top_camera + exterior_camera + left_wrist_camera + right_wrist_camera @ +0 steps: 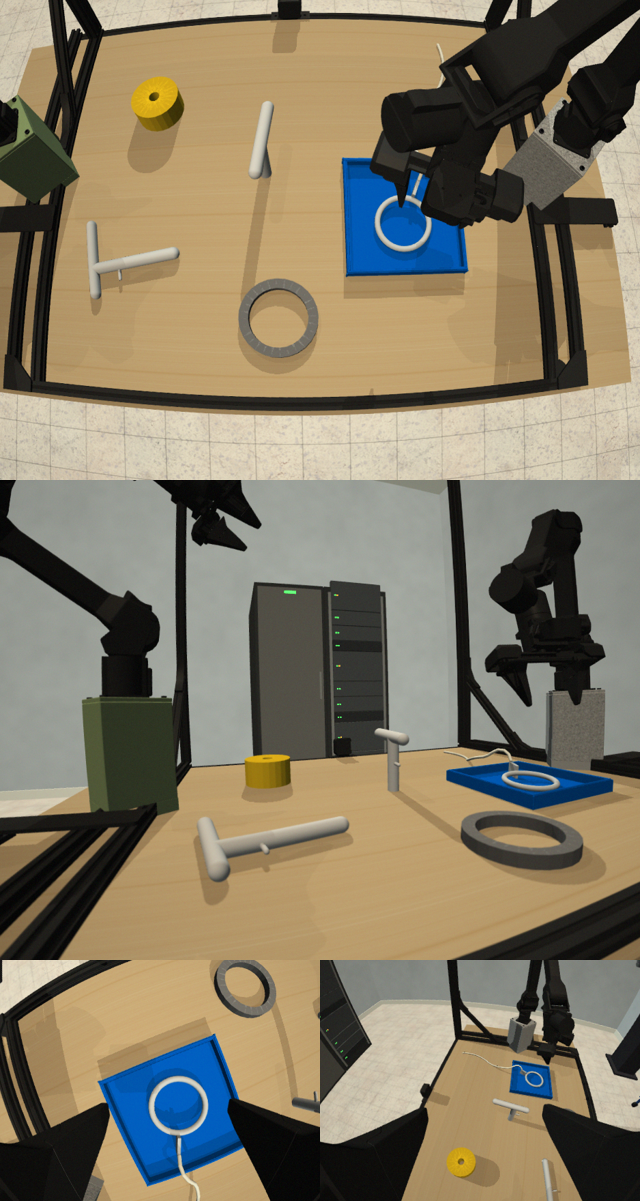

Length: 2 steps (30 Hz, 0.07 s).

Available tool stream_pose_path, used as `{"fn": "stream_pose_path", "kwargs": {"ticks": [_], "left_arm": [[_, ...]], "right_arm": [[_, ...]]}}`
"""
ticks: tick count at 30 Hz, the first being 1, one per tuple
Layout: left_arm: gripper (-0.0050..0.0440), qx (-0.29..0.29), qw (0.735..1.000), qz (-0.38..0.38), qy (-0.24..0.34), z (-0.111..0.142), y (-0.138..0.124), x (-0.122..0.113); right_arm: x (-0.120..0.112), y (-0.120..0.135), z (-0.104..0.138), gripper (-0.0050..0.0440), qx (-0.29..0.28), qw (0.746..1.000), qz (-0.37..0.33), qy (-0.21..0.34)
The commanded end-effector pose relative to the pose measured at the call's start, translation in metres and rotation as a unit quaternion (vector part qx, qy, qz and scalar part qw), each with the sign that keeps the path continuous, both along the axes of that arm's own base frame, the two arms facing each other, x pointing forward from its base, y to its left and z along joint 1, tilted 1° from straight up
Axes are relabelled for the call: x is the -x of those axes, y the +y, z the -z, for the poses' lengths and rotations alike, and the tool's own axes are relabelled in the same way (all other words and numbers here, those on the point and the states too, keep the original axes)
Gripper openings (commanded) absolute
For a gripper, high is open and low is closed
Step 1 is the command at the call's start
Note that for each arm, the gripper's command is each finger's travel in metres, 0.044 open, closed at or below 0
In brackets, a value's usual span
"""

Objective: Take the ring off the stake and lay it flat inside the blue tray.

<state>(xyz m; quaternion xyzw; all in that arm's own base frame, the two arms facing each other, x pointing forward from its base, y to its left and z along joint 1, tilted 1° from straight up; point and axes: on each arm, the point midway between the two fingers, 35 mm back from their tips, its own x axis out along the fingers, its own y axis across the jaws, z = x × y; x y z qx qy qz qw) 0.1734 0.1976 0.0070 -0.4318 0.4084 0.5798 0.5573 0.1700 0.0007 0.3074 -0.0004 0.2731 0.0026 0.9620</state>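
The white ring lies flat on the floor of the blue tray (361, 247), fully inside its walls, with a thin white cord (188, 1193) trailing from it over the tray's edge. The tray sits flat on the table, open side up. My left gripper (431, 211) hangs open and empty well above the ring, as the side view (548, 694) and the left wrist view (168, 1104) show. The upright T-topped stake (260, 139) stands bare at mid table. My right gripper (222, 526) is open and empty, high over the far side.
A grey flat ring (278, 318) lies in front of the tray. A fallen T-shaped stake (119, 260) and a yellow cylinder (157, 103) sit on the other half of the table. A green base block (31, 149) stands at that edge. Black rails frame the table.
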Motion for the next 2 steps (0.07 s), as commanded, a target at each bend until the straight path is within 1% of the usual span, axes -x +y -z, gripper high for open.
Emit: {"fn": "stream_pose_path", "kwargs": {"ticks": [1,2], "left_arm": [[0.04,0.012,1.0,0.006,-0.006,0.004,0.051,0.018],[0.04,0.011,1.0,0.006,-0.007,0.004,0.062,0.026]], "right_arm": [[0.0,-0.001,0.0,0.04,0.0,1.0,0.003,0.0],[0.0,-0.001,0.0,0.04,0.0,1.0,0.003,0.0]]}}
